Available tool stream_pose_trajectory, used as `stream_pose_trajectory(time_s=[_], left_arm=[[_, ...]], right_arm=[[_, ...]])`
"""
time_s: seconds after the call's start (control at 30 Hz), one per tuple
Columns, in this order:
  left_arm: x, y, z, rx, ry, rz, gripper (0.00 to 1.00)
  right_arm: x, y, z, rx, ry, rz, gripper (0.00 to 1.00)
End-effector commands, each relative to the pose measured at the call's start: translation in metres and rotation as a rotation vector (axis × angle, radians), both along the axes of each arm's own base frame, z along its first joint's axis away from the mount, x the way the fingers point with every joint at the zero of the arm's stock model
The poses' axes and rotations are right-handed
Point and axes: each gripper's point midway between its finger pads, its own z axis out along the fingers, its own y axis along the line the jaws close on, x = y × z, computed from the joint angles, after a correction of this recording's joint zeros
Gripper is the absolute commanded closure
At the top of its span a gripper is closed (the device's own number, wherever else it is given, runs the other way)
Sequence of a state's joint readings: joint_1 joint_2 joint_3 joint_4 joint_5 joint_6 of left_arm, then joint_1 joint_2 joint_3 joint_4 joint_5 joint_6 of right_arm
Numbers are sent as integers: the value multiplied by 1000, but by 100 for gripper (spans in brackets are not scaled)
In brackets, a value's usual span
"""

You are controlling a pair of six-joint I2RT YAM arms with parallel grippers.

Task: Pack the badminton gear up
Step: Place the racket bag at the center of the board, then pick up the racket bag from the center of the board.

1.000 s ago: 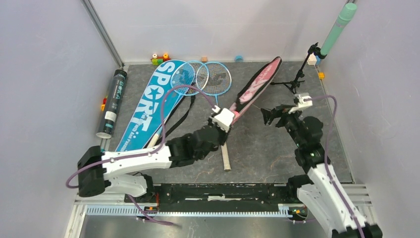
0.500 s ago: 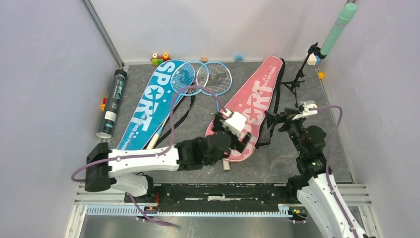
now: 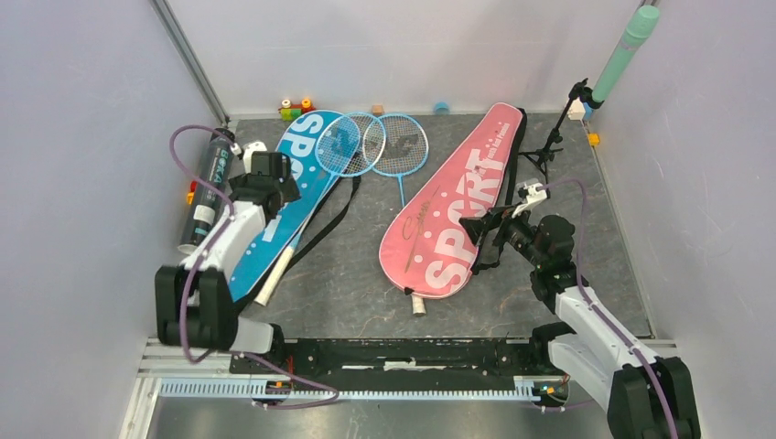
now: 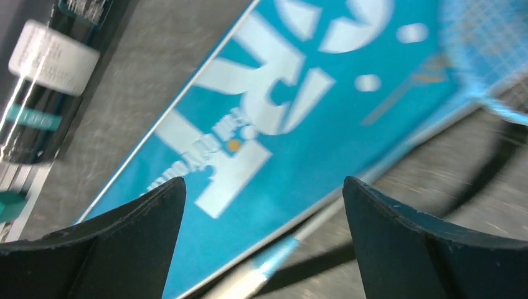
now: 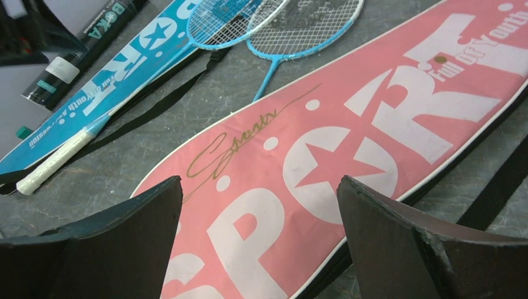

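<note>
The pink "SPORT" bag [image 3: 455,218] [image 5: 348,149] lies flat mid-table, a white handle [image 3: 418,305] poking out from under its near end. My right gripper [image 3: 477,229] [image 5: 258,199] hovers open over the bag's right edge, holding nothing. The blue "SPORT" bag [image 3: 285,187] [image 4: 280,124] lies to the left, with my left gripper [image 3: 272,183] [image 4: 264,205] open and empty just above it. Two blue rackets [image 3: 398,144] [image 5: 299,28] rest with their heads on and beside the blue bag's far end; one white grip [image 3: 274,274] [image 5: 56,163] lies along its right side. The dark tube [image 3: 209,187] [image 4: 43,68] lies by the left wall.
A small black tripod stand [image 3: 549,146] is at the back right, near a teal cylinder [image 3: 622,50]. Small coloured toy blocks [image 3: 295,110] sit along the back edge. Black bag straps [image 3: 329,219] trail across the mat.
My left gripper opened and let go of the pink bag, which dropped flat. The left arm then swung far left over the blue bag. The right arm shifted slightly nearer and left.
</note>
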State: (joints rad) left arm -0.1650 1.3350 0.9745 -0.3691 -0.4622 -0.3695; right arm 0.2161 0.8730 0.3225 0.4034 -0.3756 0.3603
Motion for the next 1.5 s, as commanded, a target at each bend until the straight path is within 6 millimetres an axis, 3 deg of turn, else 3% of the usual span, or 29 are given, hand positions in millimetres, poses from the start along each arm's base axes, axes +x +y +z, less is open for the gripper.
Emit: stream_pose_trajectory(time_s=[0.0, 0.17, 0.37, 0.53, 0.8, 0.97, 1.13, 1.3, 1.37, 1.47], left_arm=[[-13, 13, -70, -94, 248, -6, 0], [-22, 12, -128, -82, 470, -30, 0], [-31, -18, -157, -160, 584, -168, 0], [-38, -56, -153, -185, 573, -324, 0], [-45, -152, -115, -178, 485, -592, 0], [-52, -197, -120, -110, 505, -676, 0], [-56, -205, -129, -11, 534, -675, 0], [-57, -180, -140, 102, 571, -591, 3], [-55, -172, -144, 131, 572, -558, 11], [-48, -158, -151, 129, 576, -501, 36]], right_arm=[[4, 7, 17, 20, -90, 32, 2], [4, 10, 13, 10, -75, 58, 2], [5, 8, 8, -1, -67, 45, 2], [6, 6, 2, -5, -51, 34, 2], [9, 6, -4, -12, -32, 26, 2], [11, 6, -9, -17, -17, 30, 2], [13, 6, -13, -25, -7, 26, 2], [14, 7, -16, -25, 6, 29, 2], [14, 7, -17, -24, 11, 29, 2], [15, 7, -19, -24, 19, 27, 2]])
